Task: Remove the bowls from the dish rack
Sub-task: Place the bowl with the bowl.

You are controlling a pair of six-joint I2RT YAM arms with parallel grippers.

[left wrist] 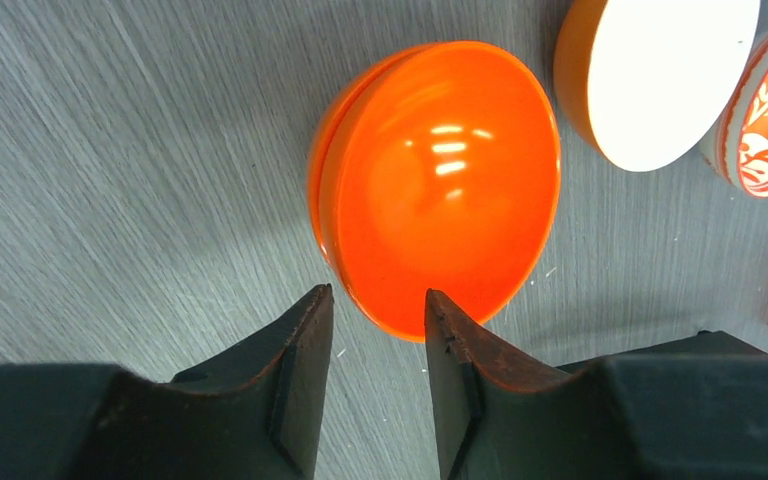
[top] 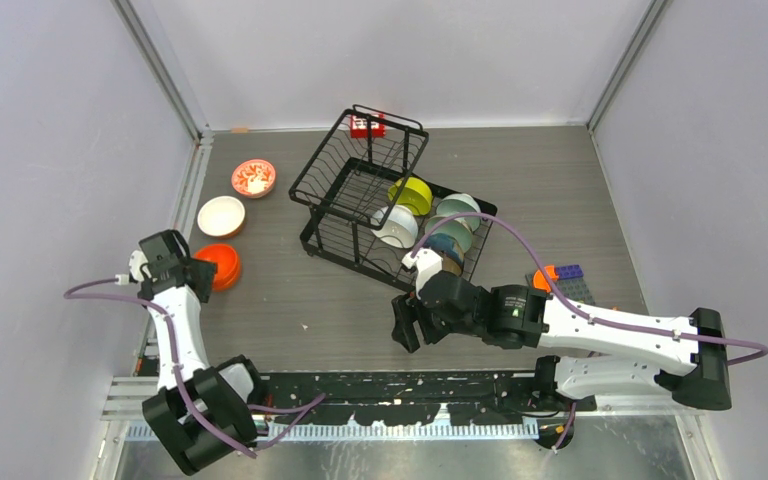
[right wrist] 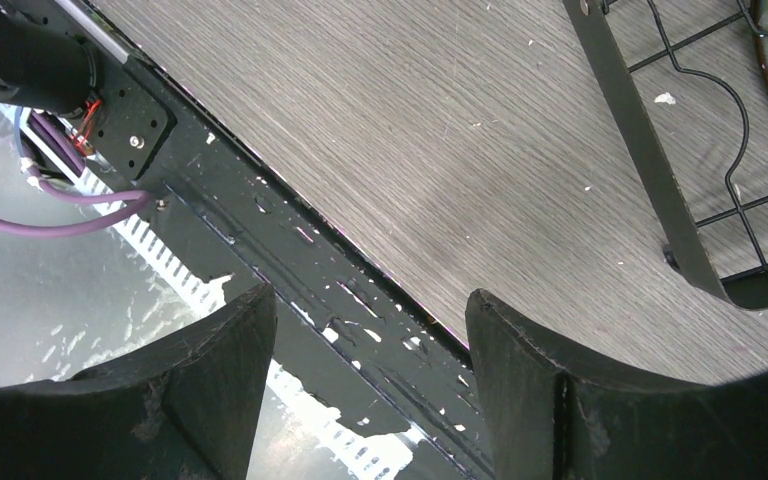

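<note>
I count four bowls out of the dish rack (top: 312, 235), standing on the surface (top: 290, 300) to its left: a red-patterned bowl (top: 253, 178), a plain white bowl (top: 221, 216) and two nested orange bowls (left wrist: 440, 190). By my reckoning about a third of the job is done.

Five more sit in the rack's lower tier: a lime-yellow bowl (top: 412, 195), a white bowl (top: 395, 226), a pale mint bowl (top: 458, 211), a grey-green bowl (top: 452, 236) and a dark bowl (top: 444, 250) nearest the front. The raised upper basket looks empty.

My left gripper (left wrist: 377, 305) has its fingers apart at the orange bowls' near rim, not clamped. My right gripper (right wrist: 370, 300) is spread wide and empty, near the rack's front corner.
</note>
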